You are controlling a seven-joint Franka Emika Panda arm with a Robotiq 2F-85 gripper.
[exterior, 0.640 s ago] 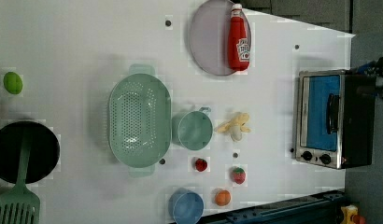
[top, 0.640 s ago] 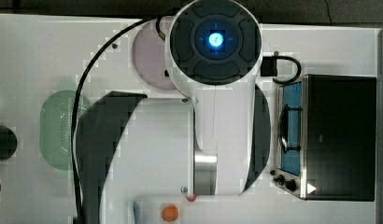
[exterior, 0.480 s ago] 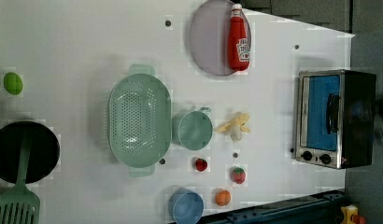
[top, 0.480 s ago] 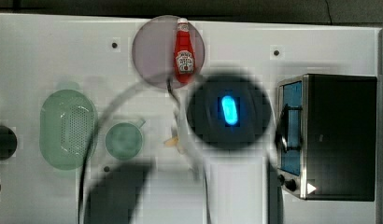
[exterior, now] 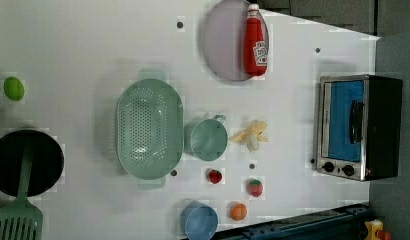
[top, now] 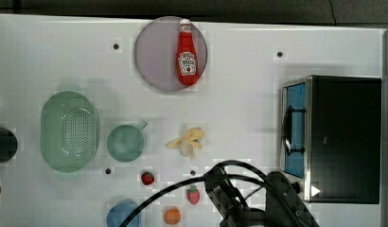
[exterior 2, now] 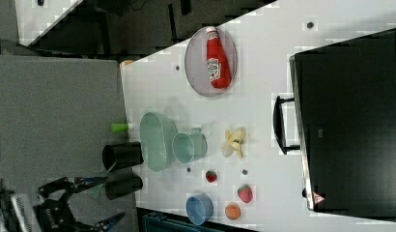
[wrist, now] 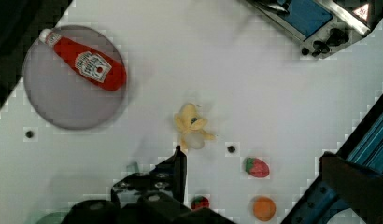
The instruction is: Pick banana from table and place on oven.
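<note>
The gripper [wrist: 252, 170] stands with its jaws spread wide and nothing held between them — in the wrist view one dark finger [wrist: 178, 168] and the other at the far side frame a strawberry and the orange fruit on the table [wrist: 255, 84] below, and neither touches any object. In the top view the arm's dark wrist and cables sit at the lower edge, near the oven's front corner. The banana [top: 188, 141] lies on the table, partly peeled with pale flaps spread out, well apart from the gripper; in the top view it sits between the green cup [top: 125, 142] on the top view's left and the oven [top: 343, 138] on the top view's right. The wrist view shows the banana [wrist: 193, 127] just beyond the tip of the nearer finger, not in contact with it. The oven stands at the table's edge with its blue glass door shut and its black top bare. A red ketchup bottle [top: 186, 54] lies on a round grey plate [top: 154, 56] farther along the table. Beside the cup is a green colander [top: 69, 131]. Two strawberries [top: 147, 178], a small orange fruit [top: 172, 215] and a blue bowl [top: 122, 215] sit near the table's edge — all loose on the surface, none touched.
</note>
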